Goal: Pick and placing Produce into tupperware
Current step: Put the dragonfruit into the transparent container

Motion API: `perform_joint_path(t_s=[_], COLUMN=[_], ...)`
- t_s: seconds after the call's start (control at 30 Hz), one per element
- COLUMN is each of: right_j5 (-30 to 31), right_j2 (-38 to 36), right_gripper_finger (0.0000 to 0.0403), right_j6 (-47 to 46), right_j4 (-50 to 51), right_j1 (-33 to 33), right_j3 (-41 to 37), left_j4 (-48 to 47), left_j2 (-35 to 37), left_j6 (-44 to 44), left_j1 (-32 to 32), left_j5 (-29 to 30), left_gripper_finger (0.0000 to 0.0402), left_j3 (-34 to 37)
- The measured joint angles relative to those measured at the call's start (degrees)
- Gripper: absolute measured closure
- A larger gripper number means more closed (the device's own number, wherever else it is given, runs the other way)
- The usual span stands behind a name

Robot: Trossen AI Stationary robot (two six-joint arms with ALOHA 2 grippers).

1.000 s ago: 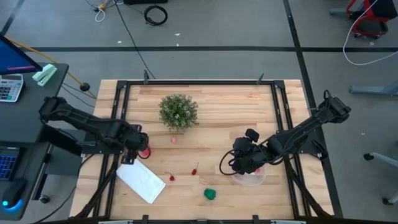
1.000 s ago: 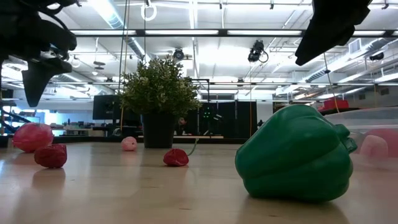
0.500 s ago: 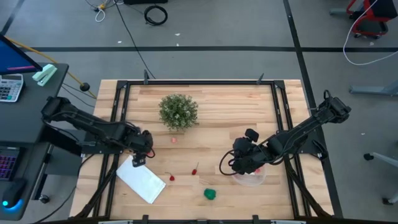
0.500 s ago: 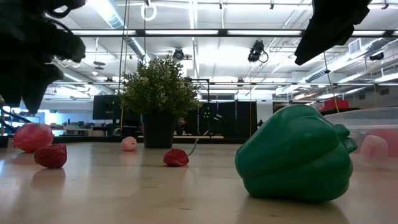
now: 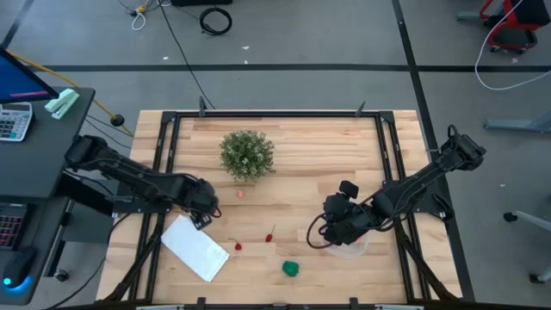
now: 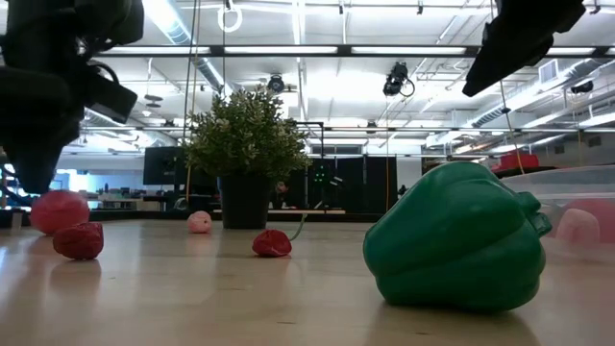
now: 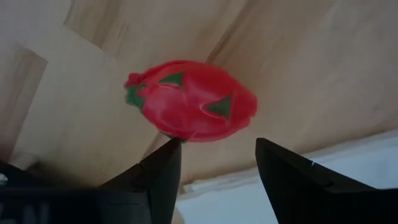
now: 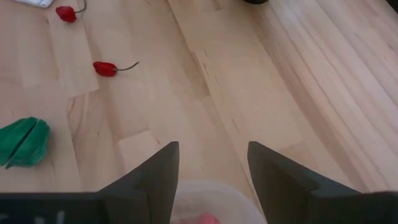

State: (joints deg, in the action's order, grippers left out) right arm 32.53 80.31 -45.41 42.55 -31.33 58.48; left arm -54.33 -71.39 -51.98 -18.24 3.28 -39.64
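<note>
The produce lies scattered on the wooden table. A red dragon fruit with green scales (image 7: 189,102) (image 6: 56,210) lies under my left gripper (image 5: 205,207) (image 7: 217,143), which is open with its fingers just short of the fruit. Nearer the middle are a small red piece (image 5: 237,246) (image 6: 79,240), a red chili (image 5: 270,234) (image 6: 272,243), a pink piece (image 5: 242,194) and a green pepper (image 5: 293,269) (image 6: 456,238). My right gripper (image 5: 331,228) (image 8: 212,146) is open above the clear tupperware (image 5: 349,248) (image 8: 205,196), which holds a pink piece (image 6: 577,226). My left gripper comes down at the dragon fruit from above with its fingers spread. One fingertip (image 7: 171,149) stands right at the fruit's side (image 7: 168,132). I cannot tell whether it touches. The fruit lies on the table.
A bushy potted plant (image 5: 247,155) stands toward the far edge. A flat white rectangle (image 5: 195,248) lies next to my left gripper, toward the near edge. Black frame rails (image 5: 275,114) run around the table. Bare wood lies between the two arms.
My left gripper has moved toward the table's right and down over the dragon fruit, which it now hides in the high view. The produce and the tupperware have stayed put.
</note>
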Motion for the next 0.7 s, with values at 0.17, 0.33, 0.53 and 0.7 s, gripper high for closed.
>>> perform_joint_path(t_s=[0.17, 0.33, 0.53, 0.7], right_j5=[-0.02, -0.02, 0.0, -0.02], right_j2=[0.0, 0.0, 0.0, 0.0], right_gripper_finger=[0.0204, 0.0204, 0.0204, 0.0204], right_j6=[0.5, 0.64, 0.64, 0.64], right_j4=[-0.04, -0.27, -0.27, -0.25], right_j1=[0.02, 0.02, 0.05, 0.05], right_j3=[0.0, 0.0, 0.0, 0.0], left_j4=[3.55, 11.5, 20.69, 25.03], left_j2=[0.0, 0.0, 0.01, 0.0], left_j6=[1.7, 7.51, 12.85, 13.14], left_j1=[1.78, 4.9, 8.42, 9.88], left_j5=[1.52, 1.89, 1.93, 0.32], left_gripper_finger=[0.0198, 0.0198, 0.0198, 0.0201], left_j3=[0.0, -0.02, -0.02, -0.02])
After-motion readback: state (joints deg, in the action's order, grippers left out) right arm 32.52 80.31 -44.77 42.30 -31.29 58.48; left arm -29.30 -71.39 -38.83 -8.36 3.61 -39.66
